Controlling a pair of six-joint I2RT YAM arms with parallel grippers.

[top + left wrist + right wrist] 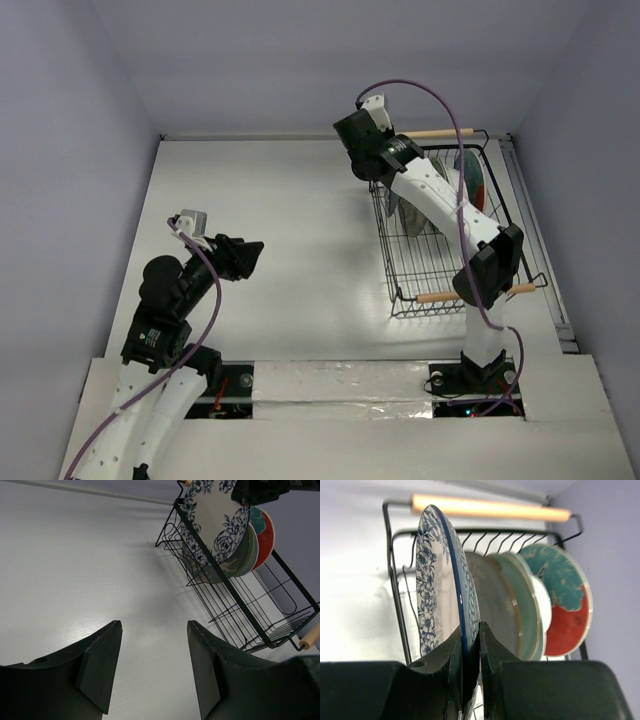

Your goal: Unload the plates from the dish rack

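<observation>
Right wrist: pinching the white blue-flowered round plate (437, 580) in the right gripper (470, 635), upright inside the black wire dish rack (395, 595), far right corner of the table (280, 200). Nothing in the gaping left gripper (154, 625). Left to unload, apparently: all four.

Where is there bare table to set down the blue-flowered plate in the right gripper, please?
Free: the broad table between the left gripper and the dish rack, and the strip between the rack and the arm bases. Crowded: the rack's far end, where the right gripper pinches the blue-flowered plate beside the other plates.
</observation>
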